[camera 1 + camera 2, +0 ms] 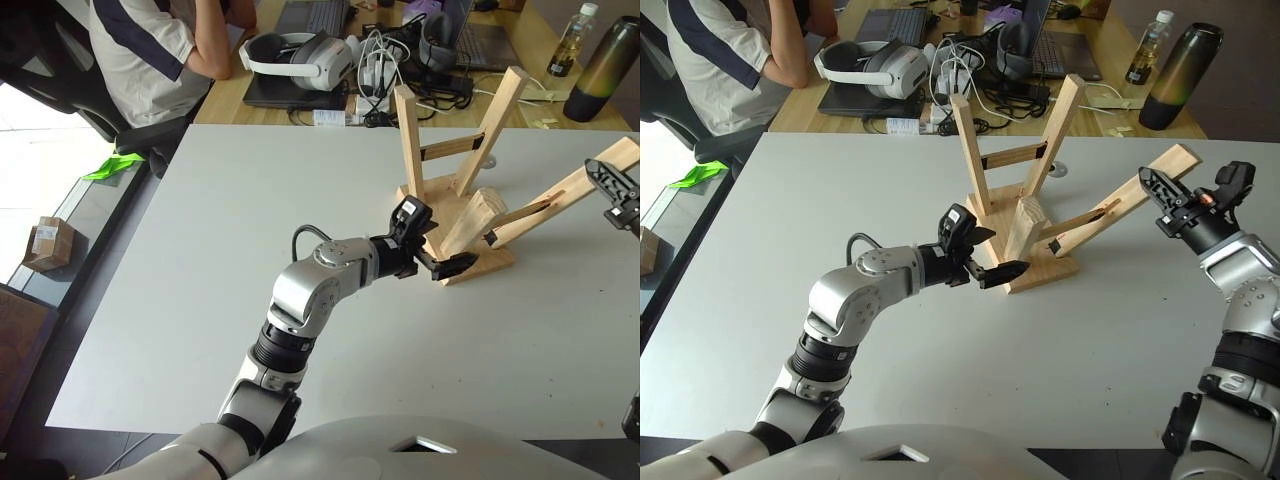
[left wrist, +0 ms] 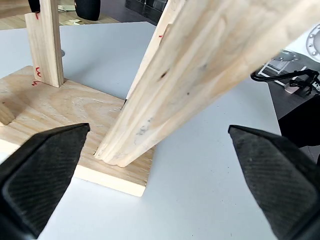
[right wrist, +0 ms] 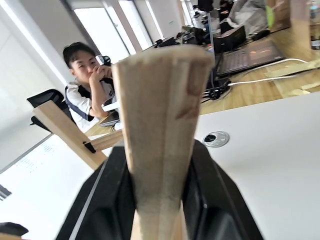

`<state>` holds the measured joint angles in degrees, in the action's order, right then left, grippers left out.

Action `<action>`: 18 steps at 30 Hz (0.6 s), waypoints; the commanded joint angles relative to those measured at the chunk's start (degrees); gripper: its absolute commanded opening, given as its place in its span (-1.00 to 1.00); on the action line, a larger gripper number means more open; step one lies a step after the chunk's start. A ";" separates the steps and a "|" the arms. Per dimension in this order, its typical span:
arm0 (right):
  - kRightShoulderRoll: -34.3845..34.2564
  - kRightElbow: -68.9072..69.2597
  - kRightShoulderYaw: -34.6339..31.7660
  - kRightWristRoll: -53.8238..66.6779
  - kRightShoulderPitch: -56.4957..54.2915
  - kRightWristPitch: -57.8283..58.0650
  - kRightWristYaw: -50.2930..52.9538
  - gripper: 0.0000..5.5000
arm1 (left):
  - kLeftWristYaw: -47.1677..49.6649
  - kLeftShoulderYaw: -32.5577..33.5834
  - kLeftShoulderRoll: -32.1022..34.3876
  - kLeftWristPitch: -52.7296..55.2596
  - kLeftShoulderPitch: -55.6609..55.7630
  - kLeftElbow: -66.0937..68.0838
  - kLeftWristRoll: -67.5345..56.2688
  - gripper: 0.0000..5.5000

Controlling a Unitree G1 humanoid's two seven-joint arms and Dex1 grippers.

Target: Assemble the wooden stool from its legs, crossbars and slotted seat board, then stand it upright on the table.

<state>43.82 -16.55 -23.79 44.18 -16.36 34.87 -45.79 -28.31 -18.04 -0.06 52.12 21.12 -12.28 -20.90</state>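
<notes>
Left arm bent at elbow, forearm reaching toward 1 o'clock; left gripper [image 1: 1000, 252] jaws spread wide. Right arm at 3 o'clock, forearm raised; right gripper [image 1: 1162, 198] points to 10 o'clock, clamped on leg [image 1: 1128, 192].

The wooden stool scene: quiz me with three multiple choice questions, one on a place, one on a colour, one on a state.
1. Where does the pale plywood seat board lie? A held in the air; B flat on the white table; C on the wooden desk.
2. What colour are the left gripper's fingers? A black; B yellow; C white.
3. How is the right gripper set? A open, apart from everything; B shut on a crossbar; C shut on the long tilted wooden leg.
Key: 1 B, the board rests on the tabletop; 2 A, both pads show black; 3 C, the leg's end sits clamped between its fingers.
</notes>
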 commanded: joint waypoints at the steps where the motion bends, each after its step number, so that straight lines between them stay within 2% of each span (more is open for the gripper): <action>1: 2.36 -1.94 7.96 -6.99 0.51 0.10 -5.32 -0.63 | 1.36 1.39 0.11 -1.43 1.70 1.05 0.47 0.88; 4: 2.84 -6.38 11.99 -10.66 -2.41 -1.93 -8.00 -0.63 | 1.86 1.52 -0.08 -2.56 2.24 1.30 0.61 0.88; 7: 1.98 -7.42 12.69 -11.39 -2.78 -4.13 -9.09 -0.63 | 2.20 1.27 -0.49 -2.78 2.49 0.70 0.29 0.88; 12: 0.46 -3.64 14.79 -13.95 5.35 -11.60 -10.65 -0.62 | 2.96 1.75 -0.78 -2.78 2.76 0.43 0.20 0.88; 18: 0.96 -3.95 21.73 -21.96 10.75 -17.80 -6.45 -0.59 | 3.28 2.47 -0.67 -2.38 3.56 0.15 0.16 0.88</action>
<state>46.30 -18.09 -14.34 37.27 -15.43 17.26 -53.63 -26.76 -16.94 0.19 50.55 21.96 -11.17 -20.75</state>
